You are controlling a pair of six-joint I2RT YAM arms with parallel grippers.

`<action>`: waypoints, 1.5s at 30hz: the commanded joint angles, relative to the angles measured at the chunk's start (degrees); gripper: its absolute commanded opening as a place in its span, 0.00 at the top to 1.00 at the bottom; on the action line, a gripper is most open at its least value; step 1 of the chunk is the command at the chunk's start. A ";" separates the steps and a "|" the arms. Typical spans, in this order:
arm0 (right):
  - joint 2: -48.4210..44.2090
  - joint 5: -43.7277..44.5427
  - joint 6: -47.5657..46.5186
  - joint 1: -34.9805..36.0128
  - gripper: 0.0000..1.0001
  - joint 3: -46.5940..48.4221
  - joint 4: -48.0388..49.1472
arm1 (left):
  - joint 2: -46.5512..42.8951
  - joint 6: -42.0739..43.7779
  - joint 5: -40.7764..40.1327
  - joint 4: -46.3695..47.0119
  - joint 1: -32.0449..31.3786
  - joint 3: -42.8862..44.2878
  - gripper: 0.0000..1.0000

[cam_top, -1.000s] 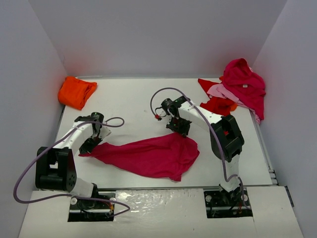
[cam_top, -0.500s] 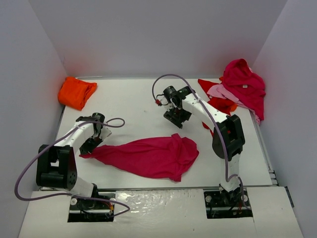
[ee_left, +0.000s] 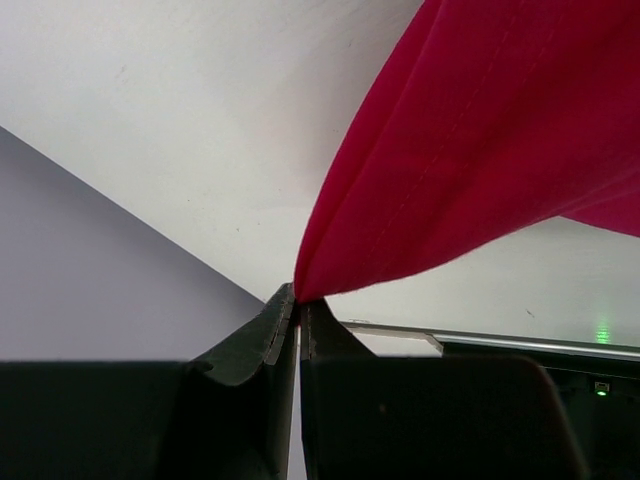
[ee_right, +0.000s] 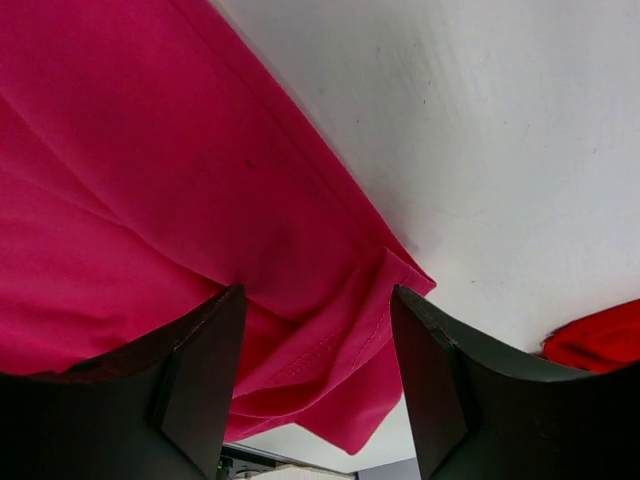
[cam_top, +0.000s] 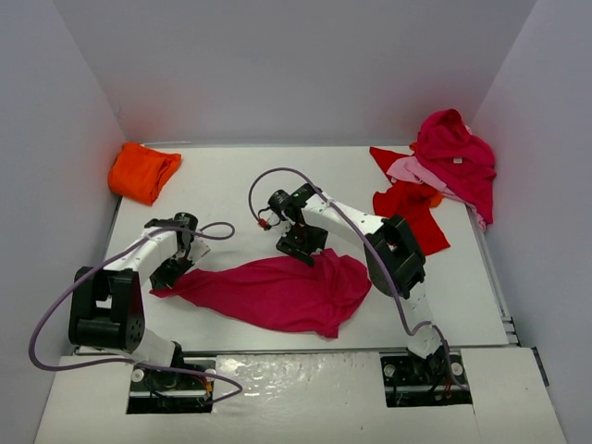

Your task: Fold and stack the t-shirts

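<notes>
A magenta-crimson t-shirt [cam_top: 277,291] lies crumpled across the near middle of the table [cam_top: 231,185]. My left gripper [cam_top: 169,275] is at its left tip, shut on that corner; in the left wrist view the cloth [ee_left: 480,160] fans out from the pinched fingertips of the left gripper [ee_left: 298,300]. My right gripper [cam_top: 303,245] hovers open over the shirt's far edge. In the right wrist view the right gripper [ee_right: 318,300] straddles a hemmed fold of the shirt [ee_right: 150,180], with nothing pinched.
An orange t-shirt [cam_top: 142,171] sits folded at the back left corner. At the back right lies a pile of a magenta t-shirt [cam_top: 455,153], a light pink one [cam_top: 416,171] and a bright red one [cam_top: 412,208]. Grey walls enclose the table.
My right gripper opened and let go of the shirt's right part. It lifted back, then swung left over the shirt's far edge. The left gripper kept its hold.
</notes>
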 commanded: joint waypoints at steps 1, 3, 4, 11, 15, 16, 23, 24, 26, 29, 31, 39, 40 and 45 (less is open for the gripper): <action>-2.97 6.51 1.02 -0.28 0.43 -3.49 -1.68 | -0.19 -0.43 -0.90 0.44 -0.22 0.20 1.00; -4.22 11.07 1.23 -0.18 0.42 -6.14 -0.39 | -0.06 -0.34 -0.79 0.64 -0.22 0.16 1.00; -4.75 13.12 1.62 -0.18 0.42 -7.33 0.00 | 0.15 -0.34 -0.73 0.76 -0.22 0.19 1.00; -7.56 24.47 3.19 -0.47 0.42 -12.35 1.79 | 1.66 -0.51 -0.19 1.68 -0.31 0.24 1.00; -8.00 25.49 2.94 -1.83 0.42 -10.93 1.67 | 1.85 -0.43 -0.18 1.77 -0.31 0.16 1.00; -8.01 25.39 2.86 -2.14 0.42 -10.53 1.67 | 1.77 -0.43 -0.19 1.84 -0.23 0.01 1.00; -7.65 17.36 -0.48 -5.45 0.62 -5.31 -0.24 | 1.62 -0.25 -0.31 2.26 -0.22 -0.58 1.00; -7.23 16.77 -0.72 -5.89 0.68 -4.94 -0.63 | 1.67 -0.25 -0.41 2.21 -0.24 -0.66 1.00; -6.61 14.35 -1.36 -6.57 0.74 -4.23 -1.39 | 1.59 -0.25 -0.71 2.21 -0.31 -0.81 1.00; -6.94 10.79 -2.48 -7.52 0.74 -2.86 -2.91 | 1.21 -0.14 -1.00 1.99 -0.28 -0.88 1.00; -7.13 9.40 -2.97 -8.35 0.74 -1.89 -3.43 | 1.14 -0.08 -1.07 1.86 -0.26 -0.78 1.00; -2.19 3.67 -3.89 -11.04 0.69 0.59 -3.61 | 1.93 -0.30 -0.93 1.73 -0.27 -0.16 1.00; -1.69 3.05 -3.92 -11.08 0.69 1.07 -3.57 | 1.93 -0.34 -0.89 1.77 -0.31 -0.20 1.00; 2.92 -2.23 -4.42 -11.71 0.65 5.84 -4.56 | 1.91 -0.34 -1.19 2.22 -0.30 -1.02 1.00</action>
